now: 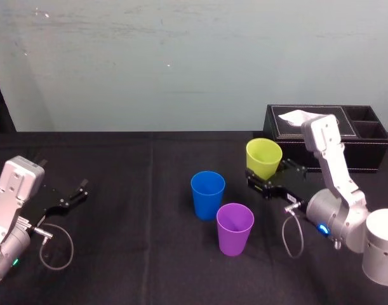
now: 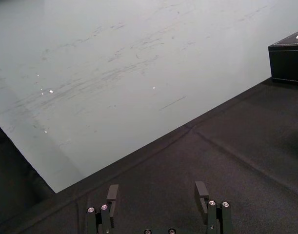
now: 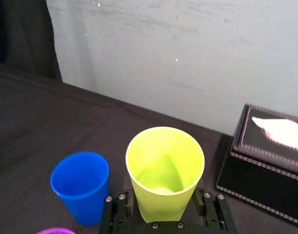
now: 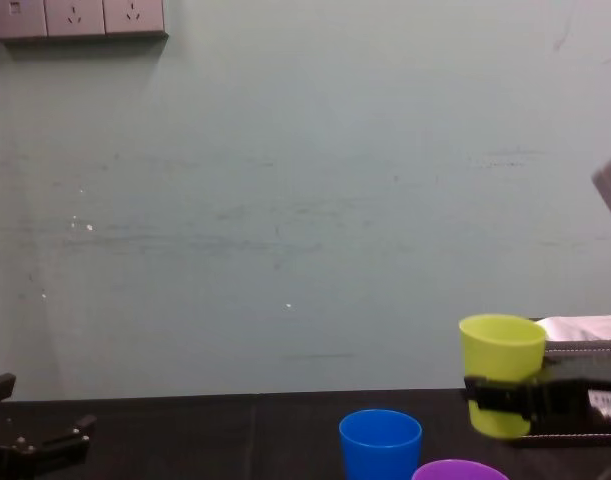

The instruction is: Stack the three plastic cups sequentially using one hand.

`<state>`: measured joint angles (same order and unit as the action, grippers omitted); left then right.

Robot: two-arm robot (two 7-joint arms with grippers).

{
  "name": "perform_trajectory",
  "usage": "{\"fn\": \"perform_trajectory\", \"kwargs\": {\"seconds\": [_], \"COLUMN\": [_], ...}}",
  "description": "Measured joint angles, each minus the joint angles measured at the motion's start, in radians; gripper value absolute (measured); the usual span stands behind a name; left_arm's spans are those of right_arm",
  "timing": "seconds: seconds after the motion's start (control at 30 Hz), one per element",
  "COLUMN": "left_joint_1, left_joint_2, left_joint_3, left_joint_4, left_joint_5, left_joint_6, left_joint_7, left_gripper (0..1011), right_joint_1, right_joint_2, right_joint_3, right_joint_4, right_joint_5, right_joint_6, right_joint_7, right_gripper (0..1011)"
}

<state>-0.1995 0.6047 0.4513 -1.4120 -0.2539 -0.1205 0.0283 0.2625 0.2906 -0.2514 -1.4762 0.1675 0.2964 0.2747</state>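
So, we've got the right gripper out over the right half of the desk, and its fingers are closed in on the yellow-green cup, one on each side of the lower part. The right wrist view shows it best: that gripper has a finger pressed up against either side of the cup, which sits upright with its mouth open to the top. From the chest view the gripper clamps the cup a bit below the middle. The base is up off the desk.

The other two cups are standing on their own, upright, nothing touching them. The blue cup is near the middle of the desk, to the robot's left of the held one and a little nearer to the robot. The purple cup is just beside the blue one, nearer to us and slightly to the right. All three are separate, none nested. The blue one also shows in the right wrist view next to the held cup, with the purple rim barely peeking in.

Behind the right arm there's a black tissue box at the back of the desk, close to the yellow-green cup but apart from it.

The left gripper is parked way over on the left side of the desk, well apart from the cups. Its own wrist view has the fingers spread wide with nothing between them.
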Motion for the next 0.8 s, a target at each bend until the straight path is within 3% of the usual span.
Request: {"fn": "perform_trajectory", "kwargs": {"seconds": [0.3,0.8], "left_joint_1": [0.0,0.0], "left_joint_2": [0.0,0.0], "left_joint_3": [0.0,0.0], "left_joint_4": [0.0,0.0], "left_joint_5": [0.0,0.0], "left_joint_6": [0.0,0.0], "left_joint_7": [0.0,0.0], "left_gripper": [1000,1000], "right_joint_1": [0.053,0.106], "right_joint_2": [-0.019,-0.047], "right_joint_3": [-0.004,-0.053], "right_joint_4": [-0.038,-0.026], "right_joint_5": [0.035,0.088], "right_joint_6": [0.089,0.136], "right_joint_7": [0.018,0.035], "right_gripper": [707,707]}}
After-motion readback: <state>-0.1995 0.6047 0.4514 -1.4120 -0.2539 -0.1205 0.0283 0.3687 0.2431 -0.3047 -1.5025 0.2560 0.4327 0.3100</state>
